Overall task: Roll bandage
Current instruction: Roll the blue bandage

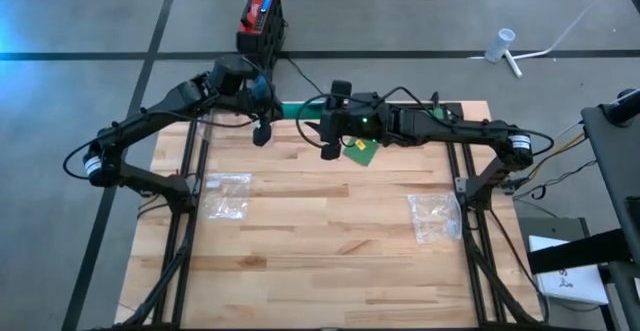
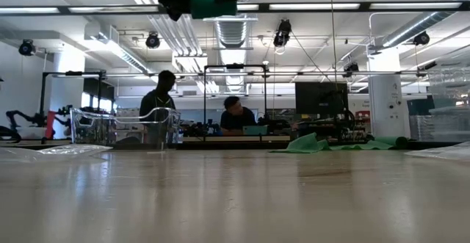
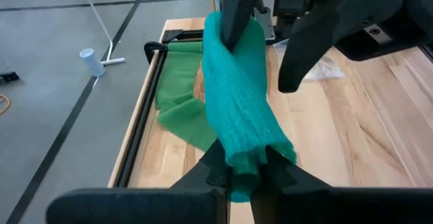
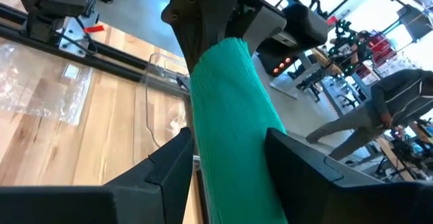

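A teal bandage strip (image 3: 237, 95) is stretched in the air above the table's far part, between my two grippers. My left gripper (image 3: 242, 176) is shut on one end of it. My right gripper (image 4: 230, 163) stands open around the strip's other stretch, one finger on either side. In the high view the strip (image 1: 293, 110) shows between my left gripper (image 1: 262, 121) and my right gripper (image 1: 328, 136). A heap of green bandage (image 3: 181, 109) lies on the table by its far edge, below the strip. My left gripper pinches the strip's bunched end (image 3: 245, 158) between its two fingers, coming level from the table's left. The strip runs away from the fingers, lifted clear of the table. My right gripper has one finger (image 3: 233, 7) against the strip's far end (image 3: 218, 31). Its other finger (image 3: 308, 48) stands apart from the cloth.
Two clear plastic bags lie on the wood, one at the left (image 1: 228, 193) and one at the right (image 1: 435, 217). A red and black box (image 1: 262, 16) stands on the floor beyond the far edge. People are in the room behind the table (image 2: 236, 114).
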`<state>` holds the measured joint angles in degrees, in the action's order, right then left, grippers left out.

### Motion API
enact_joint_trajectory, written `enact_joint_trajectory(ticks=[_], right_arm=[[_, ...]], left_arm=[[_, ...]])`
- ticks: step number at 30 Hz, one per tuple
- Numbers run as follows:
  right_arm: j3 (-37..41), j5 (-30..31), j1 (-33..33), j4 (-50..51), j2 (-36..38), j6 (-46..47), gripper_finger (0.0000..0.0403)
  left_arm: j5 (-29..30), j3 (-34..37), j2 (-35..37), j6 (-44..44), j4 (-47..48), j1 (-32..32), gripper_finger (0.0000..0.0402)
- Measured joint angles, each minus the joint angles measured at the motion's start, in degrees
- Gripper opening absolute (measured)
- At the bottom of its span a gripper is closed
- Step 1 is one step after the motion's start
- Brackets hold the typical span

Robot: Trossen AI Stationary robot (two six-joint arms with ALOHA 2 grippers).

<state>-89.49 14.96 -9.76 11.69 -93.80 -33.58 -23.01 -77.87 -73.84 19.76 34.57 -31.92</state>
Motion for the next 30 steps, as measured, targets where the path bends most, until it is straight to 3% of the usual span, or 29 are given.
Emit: enact_joint_trajectory(ticks=[22, 30], right_arm=[[0.0, 1.7, 0.0, 5.0, 0.3, 2.1, 0.0183], [0.0, -1.3, 0.0, 6.3, 0.4, 5.5, 0.0184]], left_arm=[[1.2, 0.0, 0.0, 7.4, 0.3, 2.5, 0.0015], [1.5, 0.6, 0.0, 13.2, 0.4, 4.2, 0.0015]])
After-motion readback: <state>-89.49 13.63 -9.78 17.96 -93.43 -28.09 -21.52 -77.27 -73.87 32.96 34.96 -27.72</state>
